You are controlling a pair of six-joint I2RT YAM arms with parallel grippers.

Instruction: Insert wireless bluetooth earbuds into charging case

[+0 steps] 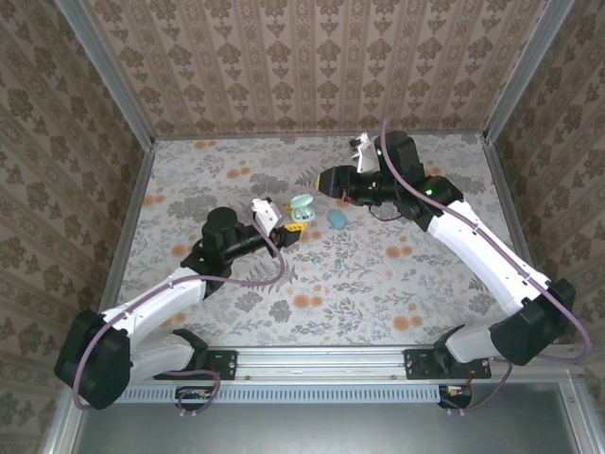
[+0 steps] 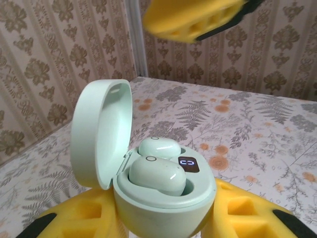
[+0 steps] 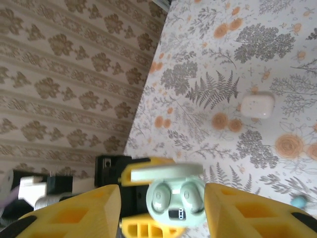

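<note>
floral-covered table (image 1: 397, 284), walled on three sides with patterned paper. both arms reach in towards its centre.

left gripper (image 1: 294, 225): clenched on the mint-green charging case (image 2: 166, 196). in the left wrist view its yellow fingers (image 2: 79, 218) press against the case body from either side. the case is upright and raised off the table surface.

right gripper (image 1: 327, 180): released, jaws spread wide. in the right wrist view its yellow fingers (image 3: 74, 213) stand well apart with the held case showing between them. it hangs just beside the case on the far right, not touching it.

charging case: lid (image 2: 101, 131) hinged open and standing upright on the left side. a small lit display (image 2: 188, 164) shows on the inner face.

teal pebble-shaped case (image 1: 337, 219): closed, lying on the table just to the right of the held case.

white case (image 3: 256, 105): closed, lying on the table well apart from the grippers.

two mint earbuds: both seated in the wells of the open case, one nearer (image 2: 157, 174) and one behind it (image 2: 158, 147), side by side.

two small teal pieces (image 1: 317, 259) (image 1: 337, 263): loose on the table, near each other, on the near side of the teal case. too small to tell their form.
</note>
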